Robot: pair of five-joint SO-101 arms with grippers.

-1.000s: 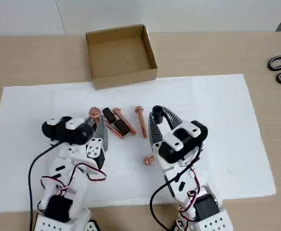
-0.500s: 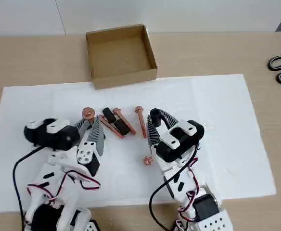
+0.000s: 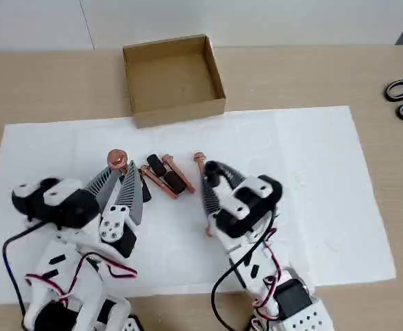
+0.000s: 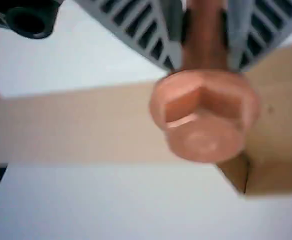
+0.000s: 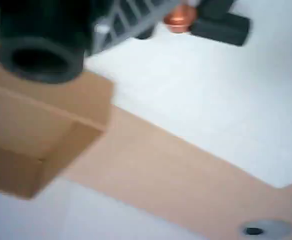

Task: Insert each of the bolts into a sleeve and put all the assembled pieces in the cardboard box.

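The left gripper (image 3: 118,175) is pinching the stiff, likely slippery copper-coloured hex bolt (image 3: 117,159) by its shank at centre-left, while the right gripper (image 3: 214,178) is clasping a black tubular sleeve (image 3: 210,167).

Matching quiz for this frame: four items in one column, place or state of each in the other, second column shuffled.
1. left hand
2. right hand
3. cardboard box
4. scissors

A. on the bare table, right of the white sheet
B. shut on a black sleeve
C. at the white sheet's far edge
D. shut on a copper bolt

Pairs: 1-D, 2-B, 3-C, 4-A.
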